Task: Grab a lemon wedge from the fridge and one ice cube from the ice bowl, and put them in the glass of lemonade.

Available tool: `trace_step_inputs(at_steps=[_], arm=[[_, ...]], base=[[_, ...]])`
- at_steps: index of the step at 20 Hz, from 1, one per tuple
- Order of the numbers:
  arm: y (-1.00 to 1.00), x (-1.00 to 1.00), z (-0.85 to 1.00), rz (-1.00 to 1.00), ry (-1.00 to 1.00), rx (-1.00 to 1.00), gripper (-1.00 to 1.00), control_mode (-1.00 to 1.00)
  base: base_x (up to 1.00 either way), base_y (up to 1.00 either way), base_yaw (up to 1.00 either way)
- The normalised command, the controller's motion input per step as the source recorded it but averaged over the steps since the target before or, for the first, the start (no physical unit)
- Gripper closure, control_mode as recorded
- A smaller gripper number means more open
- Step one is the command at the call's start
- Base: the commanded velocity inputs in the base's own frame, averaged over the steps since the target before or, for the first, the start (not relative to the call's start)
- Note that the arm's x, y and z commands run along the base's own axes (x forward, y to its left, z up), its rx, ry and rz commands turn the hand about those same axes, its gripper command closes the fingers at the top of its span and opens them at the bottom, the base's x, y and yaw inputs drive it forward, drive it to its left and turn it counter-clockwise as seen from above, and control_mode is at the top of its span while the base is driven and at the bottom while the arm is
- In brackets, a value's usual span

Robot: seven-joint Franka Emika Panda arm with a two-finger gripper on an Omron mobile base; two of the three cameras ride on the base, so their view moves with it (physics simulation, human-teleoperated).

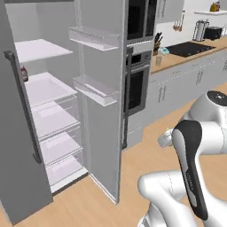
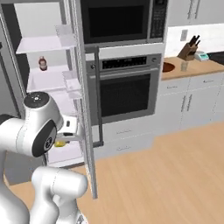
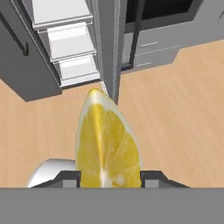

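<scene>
1. The gripper [image 3: 109,177] pinches one lemon wedge [image 3: 107,140] between its two finger tips, out in front of the open fridge [image 1: 104,88].
2. The wedge looks light, soft and wet, so it may slip or squash if squeezed hard. Its firm rind sides seem the best place to hold.
3. One ice bowl [image 2: 168,67] and one glass of lemonade [image 2: 184,66] sit far off on the wooden counter [image 2: 205,66].
4. One small red bottle [image 2: 42,64] stands on a fridge shelf.
</scene>
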Motion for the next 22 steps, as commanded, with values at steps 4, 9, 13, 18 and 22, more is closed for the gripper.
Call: trace_step_inputs(at_steps=[4,9,13,18,22], arm=[[0.00,0.00,0.00,0.00,0.00,0.00,1.00,1.00],[0.00,0.00,0.00,0.00,0.00,0.00,1.00,1.00],[0.00,0.00,0.00,0.00,0.00,0.00,1.00,1.00],[0.00,0.00,0.00,0.00,0.00,0.00,1.00,1.00],[0.00,0.00,0.00,0.00,0.00,0.00,1.00,1.00]], base=[[0.00,-0.91,-0.58],[0.88,-0.29,-0.08],[1.00,0.14,-0.07],[1.00,-0.16,0.00],[0.88,-0.79,0.15]])
